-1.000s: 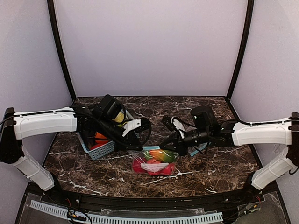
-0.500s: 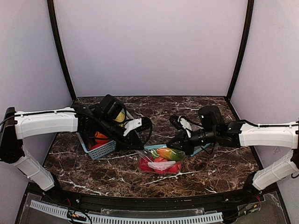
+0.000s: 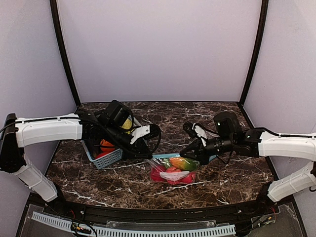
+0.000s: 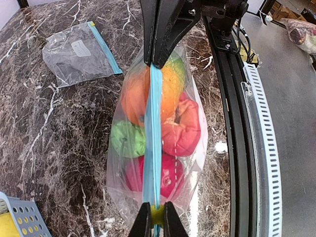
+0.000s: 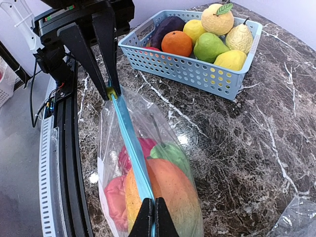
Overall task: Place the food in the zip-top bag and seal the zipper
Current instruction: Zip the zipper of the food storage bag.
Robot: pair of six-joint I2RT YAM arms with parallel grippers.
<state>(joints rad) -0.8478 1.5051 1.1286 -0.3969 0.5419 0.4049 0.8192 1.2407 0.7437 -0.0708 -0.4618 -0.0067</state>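
Crinkly clear zip-top bag holds glossy, rounded food — zipper taut.

desk: dark marble with white veins | left side, middle depth: light-blue mesh basket holding toy fruits | near front edge, centre: filled zip-top bag, its bottom seems to rest on the desk | right of centre: empty clear bag lying flat, apart from the filled one
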